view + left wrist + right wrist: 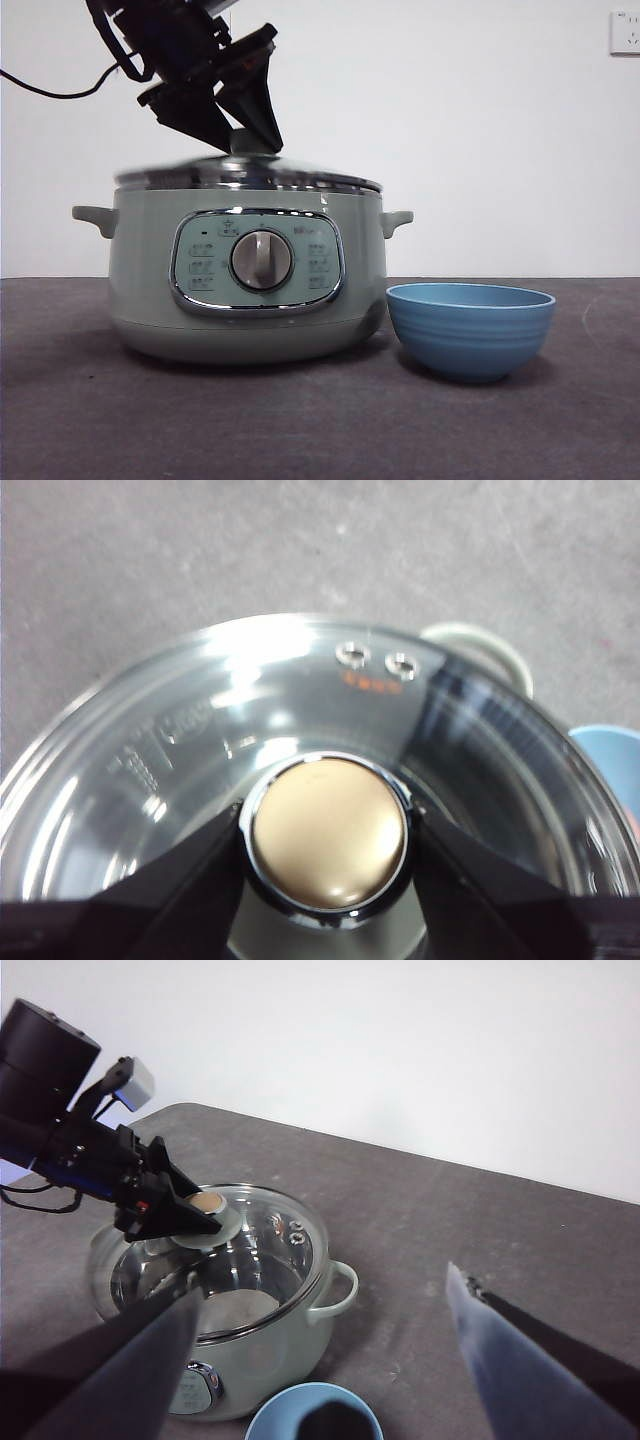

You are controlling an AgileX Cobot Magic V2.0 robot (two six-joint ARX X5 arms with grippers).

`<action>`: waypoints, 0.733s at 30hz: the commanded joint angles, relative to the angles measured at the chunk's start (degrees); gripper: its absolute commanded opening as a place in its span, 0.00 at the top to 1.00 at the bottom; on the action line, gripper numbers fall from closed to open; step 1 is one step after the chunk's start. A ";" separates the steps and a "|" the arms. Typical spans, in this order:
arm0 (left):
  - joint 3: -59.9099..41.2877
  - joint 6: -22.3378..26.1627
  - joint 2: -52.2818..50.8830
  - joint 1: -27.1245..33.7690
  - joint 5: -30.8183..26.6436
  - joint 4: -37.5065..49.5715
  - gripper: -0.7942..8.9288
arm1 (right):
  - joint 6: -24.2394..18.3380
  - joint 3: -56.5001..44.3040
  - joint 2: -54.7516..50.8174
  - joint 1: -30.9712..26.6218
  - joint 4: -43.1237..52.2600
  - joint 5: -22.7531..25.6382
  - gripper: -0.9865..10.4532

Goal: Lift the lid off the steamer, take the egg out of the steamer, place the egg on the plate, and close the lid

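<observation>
I cannot make out an egg anywhere: glare and reflections on the lid (200, 740) hide most of the steamer's inside, and in the right wrist view only a pale patch shows through the glass. In the front view the lid's rim is smeared with blur, so I cannot tell whether it sits flush on the steamer (245, 275) or slightly raised.

My left tool (240, 125) comes down from the upper left of the front view and is clenched on the lid's knob (328, 832), one black jaw pressed against each side of it. The knob points straight up and the lid lies flat over the steamer's mouth.

The steamer stands left of centre in the front view, its dial facing the camera and its two handles out to either side. The plate (470, 328) sits just beside it at lower right, apart from it; its inside is only partly visible.

My right tool (320, 1360) hangs released, jaws spread wide, above the table (320, 420) and well clear of the steamer.
</observation>
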 commanded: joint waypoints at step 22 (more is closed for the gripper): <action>0.79 -1.27 -0.52 -0.31 0.17 -4.44 0.43 | 1.44 -0.02 -0.13 0.04 -4.22 -0.15 0.55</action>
